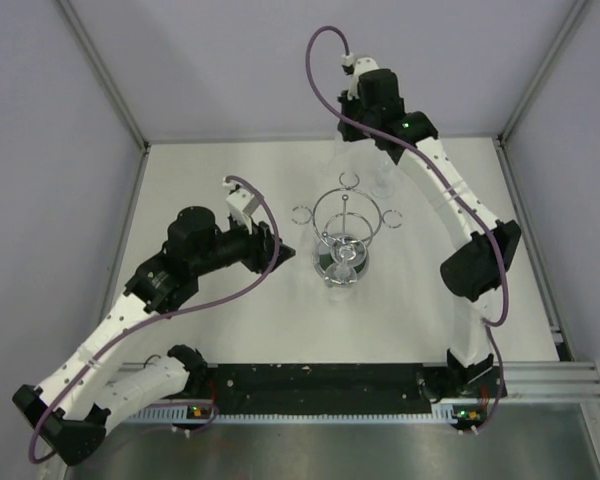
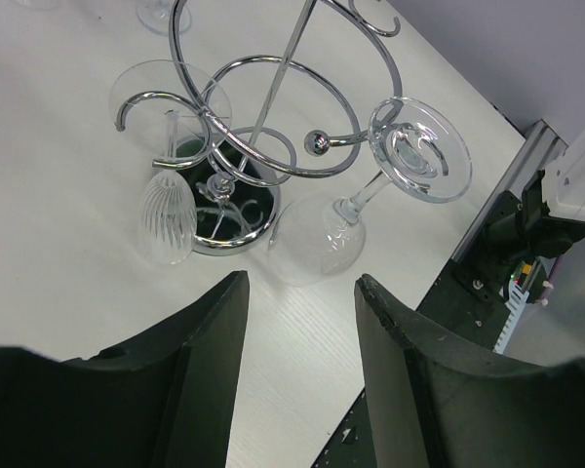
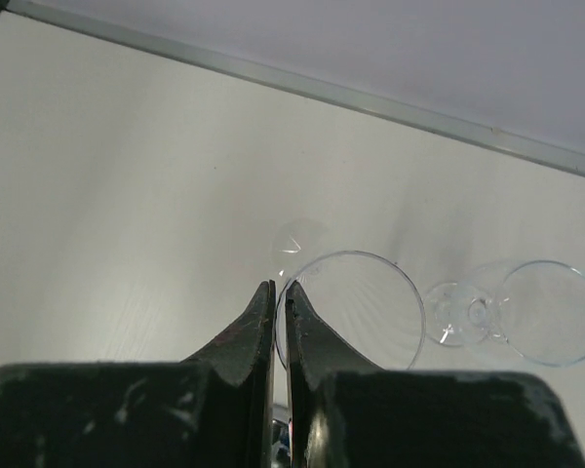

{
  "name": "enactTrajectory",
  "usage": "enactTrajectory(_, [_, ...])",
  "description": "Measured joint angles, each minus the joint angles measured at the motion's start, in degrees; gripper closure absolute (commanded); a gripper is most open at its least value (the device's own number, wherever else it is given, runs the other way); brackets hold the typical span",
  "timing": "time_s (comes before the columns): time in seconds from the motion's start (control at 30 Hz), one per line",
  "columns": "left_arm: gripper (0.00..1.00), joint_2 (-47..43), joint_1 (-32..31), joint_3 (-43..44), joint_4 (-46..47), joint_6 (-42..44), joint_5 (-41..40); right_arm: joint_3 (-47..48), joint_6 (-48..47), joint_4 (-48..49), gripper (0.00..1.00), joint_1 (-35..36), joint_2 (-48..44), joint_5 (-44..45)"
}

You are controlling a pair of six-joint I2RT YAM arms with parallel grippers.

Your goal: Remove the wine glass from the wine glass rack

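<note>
- Where both arms reach, the white table [image 1: 230, 340] is the biggest thing. It is flat and smooth, with faint lines in it.
- The wine glass rack [image 2: 278, 93] stands past the open tips of the left gripper [image 2: 300, 283]. It is made of shiny silver wire. It has a thin straight post, curly loops, a little ball end and a round mirror base.
- The left gripper has two thick, dark, curved fingers [image 2: 210, 331]. Its jaws are part open and hold nothing.
- The right gripper [image 3: 279, 290] has two dark, pointed tips. Its jaws are almost together, with only a thin slit between them.
- The wine glass [image 2: 317, 244] hangs upside down on the rack, straight ahead of the gap in the left jaws. It is clear and smooth and hangs tilted, with its round bowl down low. Its flat round foot sits up in a wire loop, over on the right finger's side.
- A ribbed glass [image 2: 168, 219] hangs upside down too, ahead of the left finger. Fine lines run down its narrow bowl.
- A clear glass [image 3: 356, 312] shows a big round rim just to the right of the right jaws. The rim runs up to the slit, but I cannot tell if the jaws pinch it.
- A second clear glass [image 3: 551, 312] is farther to the right of those jaws. It has a small round foot.
</note>
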Motion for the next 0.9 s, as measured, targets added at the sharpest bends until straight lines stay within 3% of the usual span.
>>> enactTrajectory(0.37, [0.47, 0.5, 0.0, 0.0, -0.1, 0.0, 1.1, 3.5, -3.1, -6.3, 1.0, -0.3, 5.1, 3.3])
enactTrajectory(0.9, [0.47, 1.0, 0.0, 0.0, -0.4, 0.0, 1.2, 3.4, -3.4, -6.0, 1.0, -0.3, 10.7, 7.3])
